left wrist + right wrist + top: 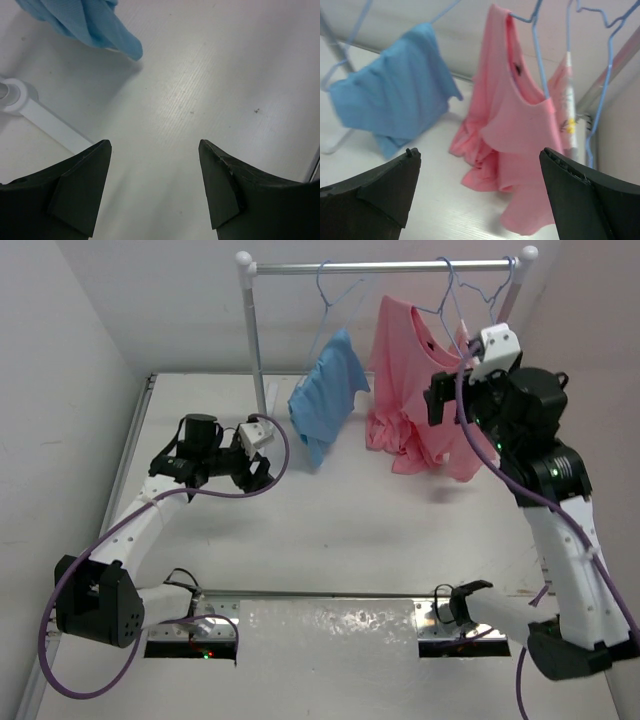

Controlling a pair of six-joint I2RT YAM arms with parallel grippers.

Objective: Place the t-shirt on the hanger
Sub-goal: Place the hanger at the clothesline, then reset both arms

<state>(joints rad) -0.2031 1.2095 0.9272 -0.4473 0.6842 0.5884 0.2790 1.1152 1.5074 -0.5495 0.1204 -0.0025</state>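
Right gripper (479, 200) gapes wide, empty, just before the salmon-pink t-shirt (515, 130); the t-shirt hangs crumpled on the light-blue wire hanger (540, 60), hooked over the rail (385, 267); left gripper (155, 190) parted, empty, above the table (225, 75).

Open table (340, 540) in front; rack post (257, 350), blue shirt (325, 400) and t-shirt (405, 370) block the rear.

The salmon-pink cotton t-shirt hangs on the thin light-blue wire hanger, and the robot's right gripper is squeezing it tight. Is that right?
Not quite. The right gripper is wide open, its fingers apart and holding nothing, as the right wrist view shows. The salmon-pink cotton t-shirt does hang on the thin light-blue wire hanger.
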